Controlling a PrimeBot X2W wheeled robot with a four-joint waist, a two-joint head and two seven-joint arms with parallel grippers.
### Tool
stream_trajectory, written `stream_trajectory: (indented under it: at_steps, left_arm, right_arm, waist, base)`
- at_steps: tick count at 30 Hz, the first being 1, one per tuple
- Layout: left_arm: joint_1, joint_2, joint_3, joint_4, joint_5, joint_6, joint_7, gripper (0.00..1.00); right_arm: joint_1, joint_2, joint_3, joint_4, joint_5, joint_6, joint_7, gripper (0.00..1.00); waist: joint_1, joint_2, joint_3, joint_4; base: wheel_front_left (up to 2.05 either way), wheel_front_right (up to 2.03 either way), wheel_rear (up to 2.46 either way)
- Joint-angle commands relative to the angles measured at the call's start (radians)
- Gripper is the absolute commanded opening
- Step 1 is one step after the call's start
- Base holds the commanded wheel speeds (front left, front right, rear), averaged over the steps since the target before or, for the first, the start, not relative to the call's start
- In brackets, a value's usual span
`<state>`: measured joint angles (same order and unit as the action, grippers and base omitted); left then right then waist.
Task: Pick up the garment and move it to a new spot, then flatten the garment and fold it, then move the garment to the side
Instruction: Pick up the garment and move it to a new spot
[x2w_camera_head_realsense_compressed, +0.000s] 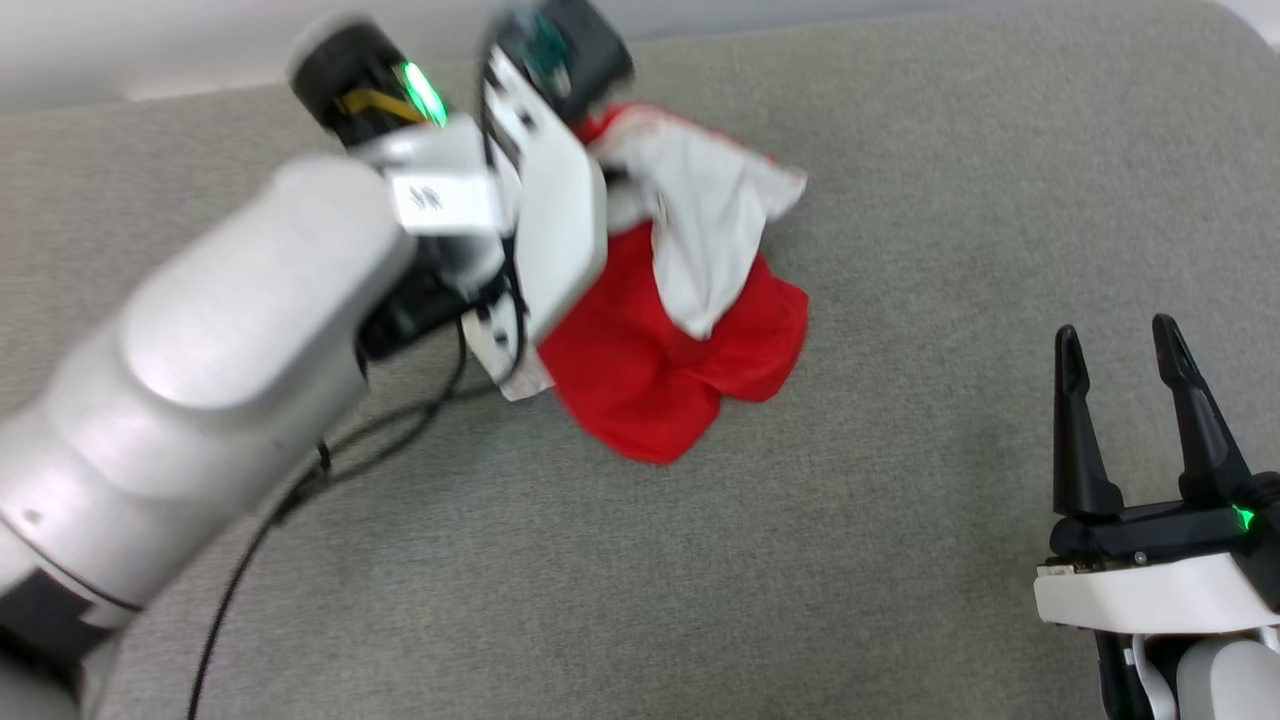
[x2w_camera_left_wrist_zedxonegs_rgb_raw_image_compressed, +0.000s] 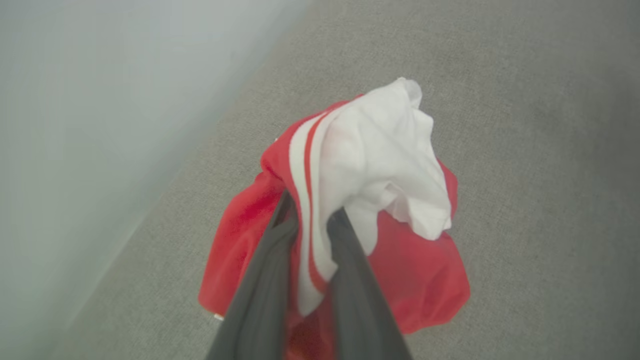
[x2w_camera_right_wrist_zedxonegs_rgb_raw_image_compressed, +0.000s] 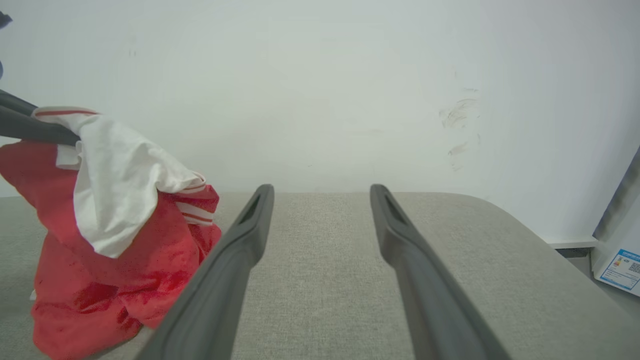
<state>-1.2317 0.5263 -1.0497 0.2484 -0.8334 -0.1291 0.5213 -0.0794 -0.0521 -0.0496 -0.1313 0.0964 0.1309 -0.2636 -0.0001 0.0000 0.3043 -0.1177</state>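
Head view, garment: a bunched red jersey T-shirt with white short sleeves (x2w_camera_head_realsense_compressed: 660, 370) hangs from the left arm's end over the grey fabric-covered table (x2w_camera_head_realsense_compressed: 900, 560).
Head view, right gripper (x2w_camera_head_realsense_compressed: 1116, 332): fingers apart, empty, well apart from the garment.
Left wrist view, left gripper (x2w_camera_left_wrist_zedxonegs_rgb_raw_image_compressed: 312, 210): fingers clamped on the red-and-white striped sleeve seam.
Right wrist view, garment: left of the spread fingers, lower folds apparently resting on the table.

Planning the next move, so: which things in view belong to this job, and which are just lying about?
Job: garment, pinched in the left gripper; right gripper, open and empty; grey surface under it.
Just there: labelled box; white wall; black cable.
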Motion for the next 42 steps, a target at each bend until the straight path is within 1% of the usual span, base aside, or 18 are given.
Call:
stream_trajectory:
  at_steps: [1,5,11,14,16,17,18,19,22,25,27,29,32,34,35,39,42]
  left_arm:
    - [0.034,-0.01,-0.021,0.019,-0.003,0.0,-0.015,0.0]
    - [0.098,-0.03,-0.075,0.096,-0.002,0.0,-0.071,0.0]
    - [0.206,-0.092,-0.146,0.194,-0.057,0.0,-0.144,0.0]
    - [0.233,-0.123,-0.174,0.217,-0.077,0.0,-0.175,0.0]
    - [0.222,-0.137,-0.18,0.231,-0.079,0.0,-0.211,0.0]
    - [0.212,-0.144,-0.179,0.239,-0.078,0.0,-0.231,0.26]
    - [0.199,-0.151,-0.177,0.244,-0.071,0.0,-0.255,0.91]
    - [0.186,-0.156,-0.167,0.25,-0.066,0.0,-0.286,1.0]
    - [0.166,-0.169,-0.146,0.256,-0.044,0.002,-0.377,1.0]
    - [0.155,-0.173,-0.114,0.242,-0.016,0.034,-0.485,1.0]
    - [0.164,-0.166,-0.082,0.22,-0.009,0.064,-0.554,1.0]
    - [0.18,-0.146,-0.053,0.197,0.004,0.106,-0.622,1.0]
    - [0.212,-0.109,-0.018,0.16,0.04,0.191,-0.717,1.0]
    - [0.25,-0.091,0.008,0.132,0.053,0.246,-0.754,1.0]
    - [0.25,-0.091,0.008,0.132,0.053,0.246,-0.754,1.0]
    - [0.353,-0.042,0.089,0.074,0.084,0.36,-0.785,1.0]
    - [0.445,-0.026,0.19,-0.007,0.14,0.434,-0.788,1.0]
  right_arm:
    - [-0.011,0.003,0.002,0.002,0.006,0.0,-0.002,1.0]
    - [-0.031,0.003,0.006,0.004,0.006,0.0,-0.002,1.0]
    - [-0.039,0.003,0.003,0.014,0.003,0.0,-0.002,1.0]
    - [-0.04,0.003,0.0,0.019,-0.004,0.0,-0.002,1.0]
    - [-0.037,0.003,0.0,0.021,-0.007,0.0,-0.002,1.0]
    - [-0.035,0.003,0.0,0.022,-0.009,0.0,-0.002,1.0]
    - [-0.03,0.003,0.0,0.023,-0.012,0.0,-0.002,1.0]
    - [-0.026,0.003,-0.002,0.024,-0.015,0.0,-0.002,1.0]
    - [-0.007,0.003,-0.009,0.028,-0.019,0.0,-0.002,1.0]
    - [0.01,0.003,-0.013,0.031,-0.025,0.0,-0.002,1.0]
    - [0.023,0.003,-0.013,0.031,-0.025,0.0,-0.002,1.0]
    - [0.032,0.003,-0.017,0.032,-0.029,0.0,-0.002,1.0]
    - [0.046,0.003,-0.019,0.033,-0.034,0.0,-0.002,1.0]
    - [0.056,0.003,-0.021,0.033,-0.039,0.0,-0.002,1.0]
    - [0.056,0.003,-0.021,0.033,-0.039,0.0,-0.002,1.0]
    - [0.07,0.003,-0.026,0.037,-0.041,0.0,-0.002,1.0]
    - [0.082,0.003,-0.025,0.036,-0.044,0.0,-0.002,1.0]
  waist:
    - [0.0001,0.0,0.027,-0.018]
    - [0.0001,0.0,0.055,-0.029]
    - [0.0001,0.0,0.071,-0.031]
    - [0.0001,0.0,0.066,-0.025]
    - [0.0001,0.0,0.057,-0.019]
    - [0.0001,0.0,0.05,-0.016]
    - [0.0001,0.0,0.042,-0.011]
    - [0.0001,0.0,0.032,-0.006]
    - [0.0001,0.0,-0.001,0.011]
    - [0.0001,0.0,-0.037,0.029]
    - [0.0001,0.0,-0.059,0.04]
    - [0.0001,0.0,-0.08,0.051]
    - [0.0001,0.0,-0.105,0.067]
    - [0.0001,0.0,-0.121,0.078]
    - [0.0001,0.0,-0.121,0.078]
    - [0.0001,0.0,-0.147,0.099]
    - [0.0001,0.0,-0.162,0.113]
  base:
    - [0.0,0.0,0.0]
    - [0.0,0.0,0.0]
    - [0.0,0.0,0.0]
    - [0.0,0.0,0.0]
    - [0.0,0.0,0.0]
    - [0.0,0.0,0.0]
    - [0.0,0.0,0.0]
    - [0.0,0.0,0.0]
    - [0.0,0.0,0.0]
    - [0.0,0.0,0.0]
    - [0.0,0.0,0.0]
    - [0.0,0.0,0.0]
    - [0.0,0.0,0.0]
    - [0.0,0.0,0.0]
    - [0.0,0.0,0.0]
    - [0.0,0.0,0.0]
    - [0.0,0.0,0.0]
